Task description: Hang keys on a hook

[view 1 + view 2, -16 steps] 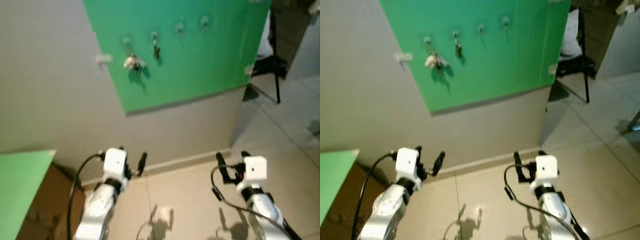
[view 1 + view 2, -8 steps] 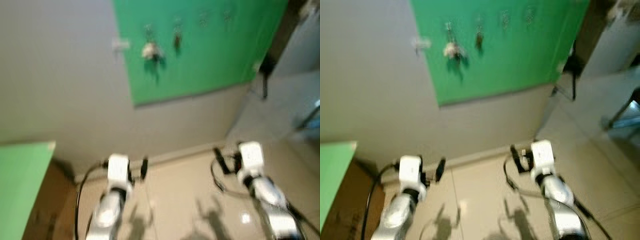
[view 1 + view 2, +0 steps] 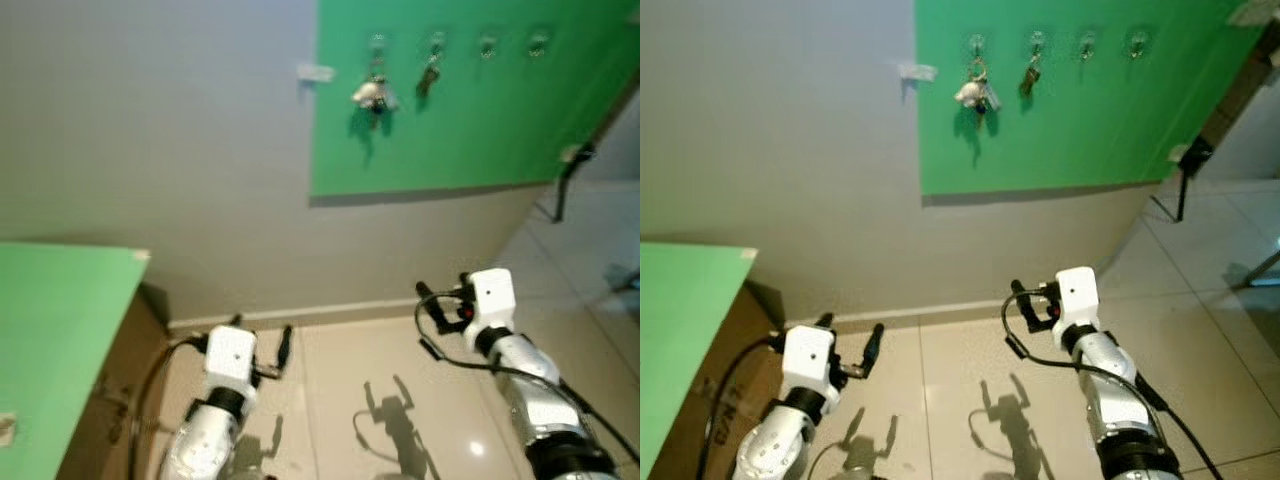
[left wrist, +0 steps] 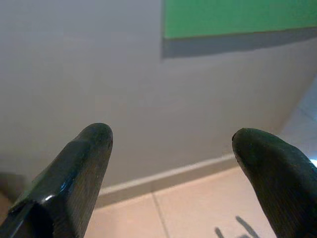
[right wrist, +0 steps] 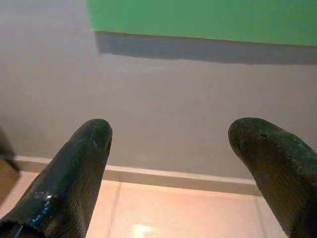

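High on the wall hangs a green board (image 3: 470, 130) with a row of small hooks along its top. A key bunch with a white fob (image 3: 372, 95) hangs on the leftmost hook, and a darker key (image 3: 430, 75) on the one beside it. Two hooks (image 3: 487, 45) to their right are bare. My left gripper (image 3: 262, 338) and right gripper (image 3: 443, 290) are held well above the floor, a little below the board, both open with nothing between their fingers (image 4: 74, 168). The wrist views look at the grey wall and the board's lower edge (image 5: 198, 17).
A green-topped surface (image 3: 50, 330) on a brown cardboard box (image 3: 110, 400) stands at my left. A small white fitting (image 3: 315, 72) sticks out of the wall left of the board. A dark chair leg (image 3: 565, 180) shows at the right. Shiny tiled floor (image 3: 380, 370) lies ahead.
The whole picture has shifted, so the camera has turned: the board now sits further right and upright in the picture. Both grippers stay open and empty.
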Available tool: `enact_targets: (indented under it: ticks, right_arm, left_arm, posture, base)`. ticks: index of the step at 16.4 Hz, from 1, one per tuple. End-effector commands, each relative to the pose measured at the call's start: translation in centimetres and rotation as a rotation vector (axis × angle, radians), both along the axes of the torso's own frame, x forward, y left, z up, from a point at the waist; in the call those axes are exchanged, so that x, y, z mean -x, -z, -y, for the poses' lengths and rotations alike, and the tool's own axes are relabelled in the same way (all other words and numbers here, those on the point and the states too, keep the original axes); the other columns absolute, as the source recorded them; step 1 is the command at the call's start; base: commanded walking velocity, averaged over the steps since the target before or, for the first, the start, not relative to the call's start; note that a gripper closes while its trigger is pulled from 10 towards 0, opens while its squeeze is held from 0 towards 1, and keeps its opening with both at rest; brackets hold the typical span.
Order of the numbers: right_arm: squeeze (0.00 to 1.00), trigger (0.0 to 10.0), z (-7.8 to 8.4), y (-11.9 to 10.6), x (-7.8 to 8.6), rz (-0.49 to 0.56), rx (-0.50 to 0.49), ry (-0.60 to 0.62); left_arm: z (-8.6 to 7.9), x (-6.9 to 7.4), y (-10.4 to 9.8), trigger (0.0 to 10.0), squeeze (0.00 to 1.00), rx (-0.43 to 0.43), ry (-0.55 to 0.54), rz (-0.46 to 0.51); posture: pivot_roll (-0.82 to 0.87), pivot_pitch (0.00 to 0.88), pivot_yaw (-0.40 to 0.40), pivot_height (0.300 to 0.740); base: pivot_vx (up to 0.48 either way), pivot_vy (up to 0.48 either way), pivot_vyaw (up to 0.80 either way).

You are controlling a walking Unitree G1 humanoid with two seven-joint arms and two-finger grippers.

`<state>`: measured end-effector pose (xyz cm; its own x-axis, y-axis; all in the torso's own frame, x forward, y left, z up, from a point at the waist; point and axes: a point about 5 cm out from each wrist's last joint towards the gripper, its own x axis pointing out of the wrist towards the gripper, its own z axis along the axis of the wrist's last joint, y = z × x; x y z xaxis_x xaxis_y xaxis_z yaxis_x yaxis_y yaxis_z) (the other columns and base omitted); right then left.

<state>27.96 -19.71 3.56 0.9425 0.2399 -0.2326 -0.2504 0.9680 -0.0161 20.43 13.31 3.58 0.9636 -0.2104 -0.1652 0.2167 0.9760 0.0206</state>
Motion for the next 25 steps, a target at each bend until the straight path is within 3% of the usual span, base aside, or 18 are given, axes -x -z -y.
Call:
enact_targets:
  ticks: [1,5,11,15,20,25]
  right_arm:
    - [0.0,10.0,0.4,0.4,0.4,-0.01,0.003,0.017]
    - [0.0,10.0,-1.6,0.9,0.4,0.007,-0.026,0.018]
    - [0.0,10.0,-2.3,0.0,1.4,0.105,-0.133,0.091]
    - [0.0,10.0,-3.4,-0.1,2.5,0.095,-0.171,0.07]
    - [0.0,10.0,-3.0,0.0,2.4,0.08,-0.126,0.077]
    - [0.0,10.0,-3.1,0.2,1.7,0.027,-0.113,0.039]
  left_arm:
    - [0.4,-0.2,-0.4,10.0,0.0,0.001,0.016,0.005]
    - [-0.3,-1.0,-1.4,10.0,0.0,-0.043,-0.004,0.028]
    - [-1.1,-2.9,-1.6,10.0,0.0,-0.017,-0.088,0.032]
    - [-1.5,-3.5,-1.3,10.0,0.0,-0.03,-0.093,0.026]
    - [-1.2,-4.2,-1.0,10.0,0.0,-0.104,-0.045,0.01]
    - [-1.2,-4.1,-0.3,10.0,0.0,-0.124,-0.046,-0.037]
  posture:
    - [-0.09,0.021,-0.025,0.74]
    - [-0.1,0.021,0.018,0.74]
    - [-0.15,0.0,0.067,0.74]
    - [-0.17,0.0,0.072,0.74]
    - [-0.17,0.0,0.078,0.74]
    - [-0.17,0.005,0.081,0.74]
  base:
    - [0.0,0.0,0.0]
    - [0.0,0.0,0.0]
    - [0.149,0.188,0.0]
    - [0.354,0.321,0.0]
    - [0.442,0.055,0.0]
    - [0.0,0.0,0.74]
